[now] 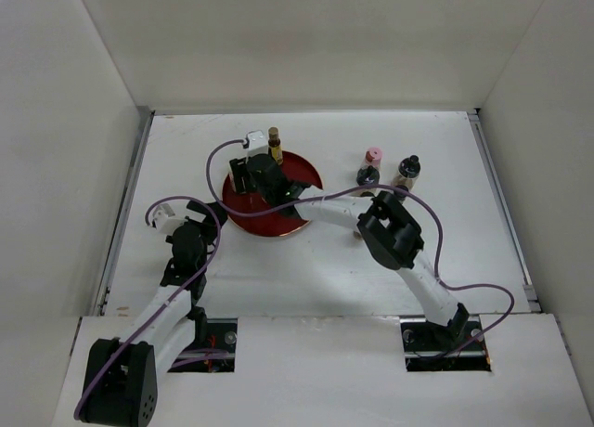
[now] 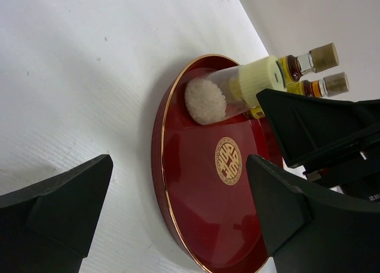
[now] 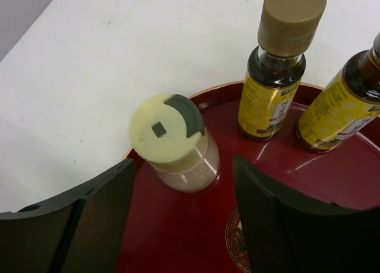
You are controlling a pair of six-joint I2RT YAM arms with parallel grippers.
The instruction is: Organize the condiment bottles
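right pincer (image 3: 183, 166) open just short of cream bottle (image 3: 172, 139), not gripping; left pincer (image 2: 178, 166) open, empty.
table (image 1: 464, 251) carries red tray (image 1: 271, 225); left pincer sits near tray's left edge; cream bottle upright near tray rim, gaps to both jaws; two amber bottles (image 3: 276, 77) upright beside it; pink-capped bottle (image 1: 373, 155) and two dark-capped bottles (image 1: 406, 170) on table, right of tray.

I see red tray (image 1: 306, 174) left of centre on white table (image 1: 278, 278). My right arm (image 1: 399, 241) reaches in from tray's 4 o'clock, right gripper (image 1: 252, 178) over tray. Slim yellow bottle (image 1: 275, 144) upright at tray's 12 o'clock edge. Left gripper (image 1: 200, 215) near tray's 8 o'clock, off it. Toward tray's 3 o'clock, well apart: pink-capped bottle (image 1: 373, 156), dark-capped bottle (image 1: 368, 175) just beside it at 6 o'clock, second dark-capped bottle (image 1: 406, 170) near at 4 o'clock.
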